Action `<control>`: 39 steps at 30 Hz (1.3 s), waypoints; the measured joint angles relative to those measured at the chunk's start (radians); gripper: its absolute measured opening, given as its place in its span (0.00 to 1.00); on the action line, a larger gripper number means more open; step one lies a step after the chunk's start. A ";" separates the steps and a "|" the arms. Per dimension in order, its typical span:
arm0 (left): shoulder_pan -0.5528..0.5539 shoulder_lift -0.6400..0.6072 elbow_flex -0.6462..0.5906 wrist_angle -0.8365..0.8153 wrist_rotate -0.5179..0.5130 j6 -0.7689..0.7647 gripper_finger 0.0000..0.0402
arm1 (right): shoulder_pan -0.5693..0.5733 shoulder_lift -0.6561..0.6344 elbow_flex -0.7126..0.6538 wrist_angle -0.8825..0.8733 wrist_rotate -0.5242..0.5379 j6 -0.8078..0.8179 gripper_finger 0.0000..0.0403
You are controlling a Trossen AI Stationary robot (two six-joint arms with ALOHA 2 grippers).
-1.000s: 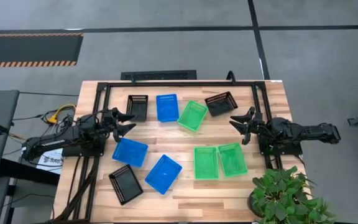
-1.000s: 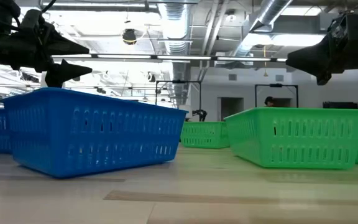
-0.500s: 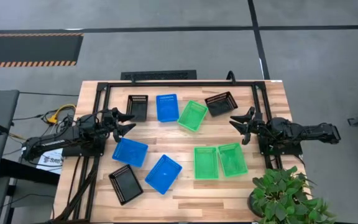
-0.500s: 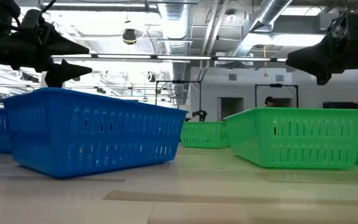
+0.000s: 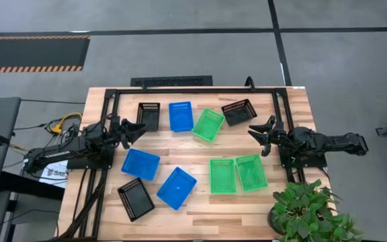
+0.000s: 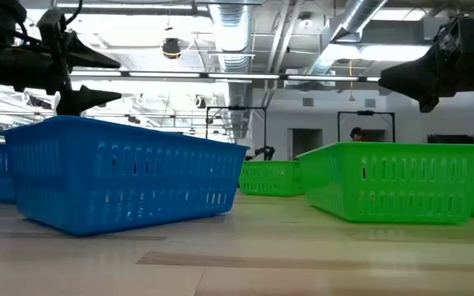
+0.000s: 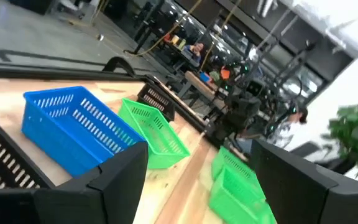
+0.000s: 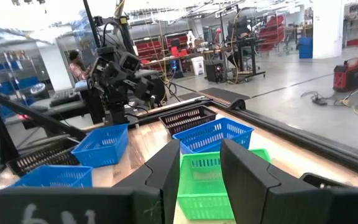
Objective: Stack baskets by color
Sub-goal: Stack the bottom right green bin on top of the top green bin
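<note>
Nine baskets lie singly on the wooden table, each on its bottom. Along the far side are a black basket (image 5: 148,115), a blue one (image 5: 181,115), a green one (image 5: 208,124) and a second black one (image 5: 239,111). Nearer lie two blue baskets (image 5: 140,164) (image 5: 177,187), two green baskets (image 5: 222,175) (image 5: 251,172) and a black one (image 5: 135,199). My left gripper (image 5: 137,128) (image 7: 197,186) hovers open at the table's left side, pointing level. My right gripper (image 5: 261,135) (image 8: 199,174) hovers open at the right side, also level. Neither touches anything.
A potted plant (image 5: 311,212) stands at the table's near right corner. A black frame rail (image 5: 193,89) runs along the far edge and down both sides. Cables (image 5: 62,124) lie off the left edge. A person (image 8: 78,62) shows in the room beyond.
My left gripper has rolled about the line it points along while staying in place; in the high view its two fingers, earlier spread side by side, now nearly overlap. The baskets have not moved.
</note>
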 joint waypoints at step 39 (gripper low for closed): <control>0.000 0.088 0.347 0.116 -0.088 -0.456 0.68 | -0.055 0.843 0.976 -1.016 -0.053 0.773 0.53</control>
